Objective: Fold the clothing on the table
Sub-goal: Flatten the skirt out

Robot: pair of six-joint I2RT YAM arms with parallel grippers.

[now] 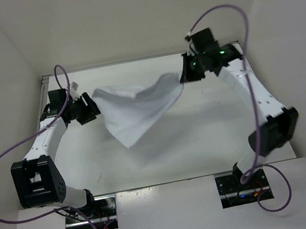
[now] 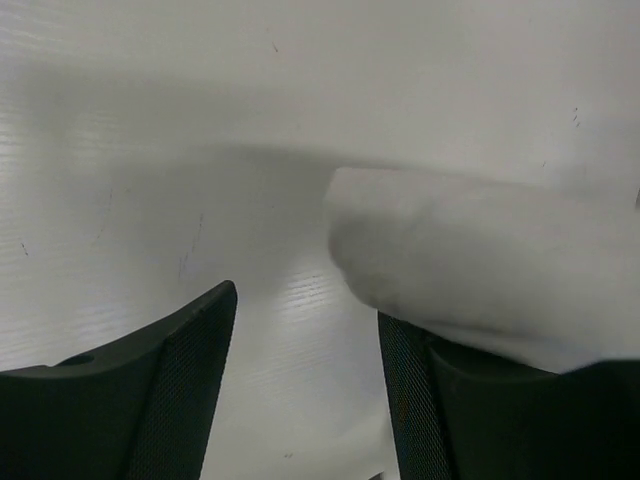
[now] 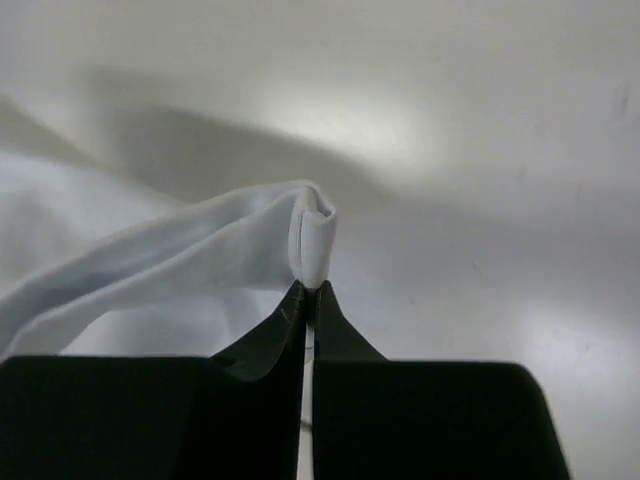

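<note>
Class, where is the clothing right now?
Top view: the clothing spans the far middle of the table, right corner pinched by the right gripper, left edge beside the open left gripper.

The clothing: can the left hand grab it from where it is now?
Probably yes. The left hand is open and sits right beside a corner of the clothing. Nothing stands between them.
</note>
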